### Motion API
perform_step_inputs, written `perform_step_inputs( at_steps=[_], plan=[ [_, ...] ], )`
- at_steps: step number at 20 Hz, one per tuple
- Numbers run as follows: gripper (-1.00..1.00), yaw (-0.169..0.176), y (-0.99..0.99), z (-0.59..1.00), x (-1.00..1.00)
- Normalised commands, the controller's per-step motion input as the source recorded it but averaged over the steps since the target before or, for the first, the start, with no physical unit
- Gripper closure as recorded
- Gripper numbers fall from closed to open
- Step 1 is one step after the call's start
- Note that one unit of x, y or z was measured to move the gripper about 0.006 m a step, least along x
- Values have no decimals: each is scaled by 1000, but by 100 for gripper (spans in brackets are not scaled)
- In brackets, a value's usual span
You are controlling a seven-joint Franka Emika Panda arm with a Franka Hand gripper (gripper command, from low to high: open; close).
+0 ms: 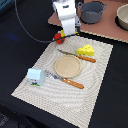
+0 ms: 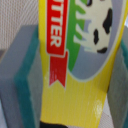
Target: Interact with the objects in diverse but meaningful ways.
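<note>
Between the gripper's (image 2: 75, 70) two grey, teal-edged pads (image 2: 25, 75) sits the yellow box (image 2: 75, 85), printed with a red banner and a cow; the wrist view shows a pad against each flank, so the jaws are clenched on the box. In the exterior view the gripper (image 1: 67, 31) stands upright over the far edge of the mat (image 1: 30, 90), with the box itself hidden behind the fingers; whether it is lifted or resting on the mat cannot be told. Just beside the gripper, toward the exterior view's left, lies the tomato (image 1: 59, 36). Nearer the viewer than the gripper lie the cheese (image 1: 86, 50), a round plate (image 1: 67, 65) with a knife (image 1: 77, 56) and fork (image 1: 64, 79), and the carton (image 1: 34, 76). Beyond the gripper, toward the exterior view's right, stands a grey pot (image 1: 92, 12). Judged step: carrying or repositioning the box. Maintain clamp force. Raise vertically before traversing, so the box clears the tomato. Select a bare patch of mat, lower squarely, and release only once the base is seated flat.
</note>
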Motion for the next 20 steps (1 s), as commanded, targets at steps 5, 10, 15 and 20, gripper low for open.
perform_step_inputs(
  at_steps=[5, 10, 15, 20],
  plan=[
    [100, -158, 426, 174, 448],
    [100, -110, 327, 9, 252],
    [100, -6, 402, 0, 52],
    [100, 10, 433, 0, 21]
  ],
)
